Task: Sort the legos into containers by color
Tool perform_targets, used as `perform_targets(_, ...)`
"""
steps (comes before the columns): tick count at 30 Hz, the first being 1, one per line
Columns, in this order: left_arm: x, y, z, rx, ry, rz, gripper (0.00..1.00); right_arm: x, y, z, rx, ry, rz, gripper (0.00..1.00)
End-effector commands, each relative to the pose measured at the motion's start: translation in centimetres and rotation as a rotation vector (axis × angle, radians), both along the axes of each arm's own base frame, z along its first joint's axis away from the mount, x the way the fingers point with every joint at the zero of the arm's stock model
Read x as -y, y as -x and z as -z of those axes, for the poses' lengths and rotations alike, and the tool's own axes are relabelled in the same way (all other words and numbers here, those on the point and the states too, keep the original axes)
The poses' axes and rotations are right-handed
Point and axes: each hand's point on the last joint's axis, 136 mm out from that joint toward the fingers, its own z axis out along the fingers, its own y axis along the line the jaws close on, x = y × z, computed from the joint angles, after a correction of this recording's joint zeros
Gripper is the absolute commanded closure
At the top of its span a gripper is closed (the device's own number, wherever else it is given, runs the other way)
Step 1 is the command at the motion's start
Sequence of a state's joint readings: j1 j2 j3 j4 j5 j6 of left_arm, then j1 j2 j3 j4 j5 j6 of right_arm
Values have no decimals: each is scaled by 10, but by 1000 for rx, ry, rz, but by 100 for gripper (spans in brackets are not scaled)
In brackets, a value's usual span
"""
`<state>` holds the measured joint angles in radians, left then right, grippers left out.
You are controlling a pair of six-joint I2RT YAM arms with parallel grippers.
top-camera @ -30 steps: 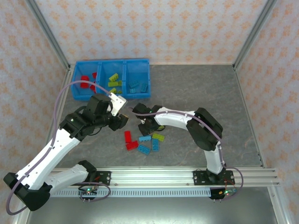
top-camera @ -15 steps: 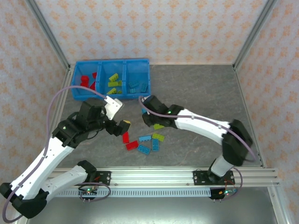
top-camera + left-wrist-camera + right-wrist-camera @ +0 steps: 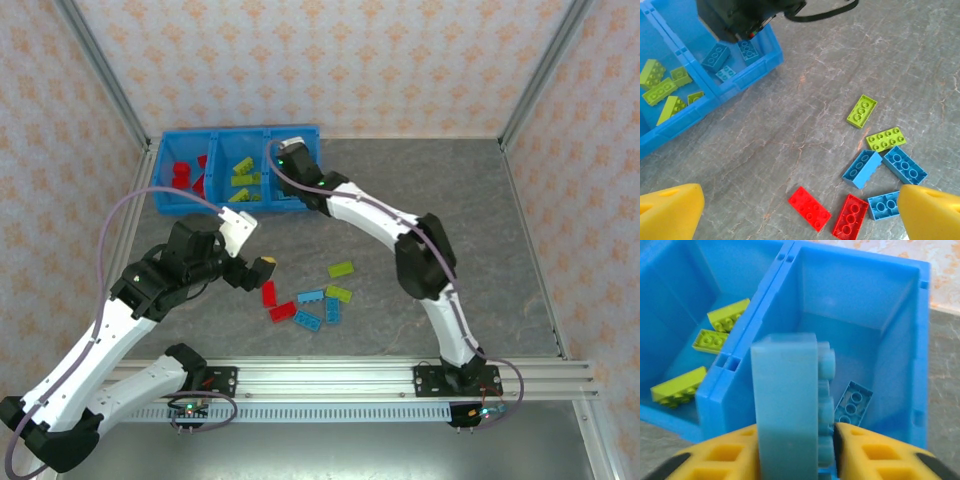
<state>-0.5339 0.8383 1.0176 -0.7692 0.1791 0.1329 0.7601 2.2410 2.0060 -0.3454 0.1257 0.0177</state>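
The blue bin tray [image 3: 240,132] has red, lime and light blue legos in its left, middle and right containers. My right gripper [image 3: 290,160] hangs over the right container [image 3: 855,335], shut on a light blue lego [image 3: 785,390] held upright between its yellow fingers [image 3: 875,452]. My left gripper [image 3: 800,215] is open above two red legos [image 3: 809,208] on the table, with nothing between its fingers [image 3: 670,212]. Loose light blue legos [image 3: 861,168] and lime legos [image 3: 861,110] lie beside them.
The loose heap [image 3: 307,305] sits mid-table in front of the arms. The right arm [image 3: 370,215] stretches diagonally from its base to the bin. Metal frame posts and patterned walls bound the grey table [image 3: 450,200].
My right gripper lifted a light blue lego from the heap and carried it back-left to above the right container. My left gripper opened wide and stayed above the red legos.
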Motion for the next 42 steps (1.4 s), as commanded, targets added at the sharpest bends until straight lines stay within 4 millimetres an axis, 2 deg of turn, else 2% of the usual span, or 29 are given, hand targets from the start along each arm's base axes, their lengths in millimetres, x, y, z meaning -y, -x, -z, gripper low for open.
perform_targets(1,-9,-9,-2,43,-33,-46,0,6,-2,-25,16,85,17,50)
perform_targets(4,-12,-11,-1,47,-43,-66,0,11,6,-47,14,68,12,50)
perform_targets(7,-12,-12,0,45,-46,-69,0,23,29,-73,-6,24,-11,50)
perform_targets(11,-11,-13,3,32,-49,-67,0,48,81,-101,-61,-48,-82,47)
perform_targets(15,-2,-13,9,-21,-35,-39,1,81,150,-118,-136,-123,-179,34)
perform_targets(18,15,-9,8,-100,4,-8,2,110,203,-120,-192,-173,-227,25)
perform_targets(20,30,-10,11,-176,38,-11,3,131,231,-115,-228,-195,-231,20)
perform_targets(22,45,-15,25,-266,57,-45,5,156,258,-106,-250,-217,-210,16)
perform_targets(25,74,-18,55,-323,-9,-10,7,181,288,-78,-298,-256,-174,7)
perform_targets(30,114,-20,113,-422,-152,71,8,202,321,-43,-379,-313,-149,0)
perform_targets(34,130,-15,157,-550,-191,122,15,209,328,-33,-404,-333,-121,1)
perform_targets(38,128,-4,188,-635,-254,147,21,214,326,-28,-401,-324,-86,1)
perform_targets(42,119,-7,208,-642,-311,114,25,210,323,-26,-404,-330,-84,1)
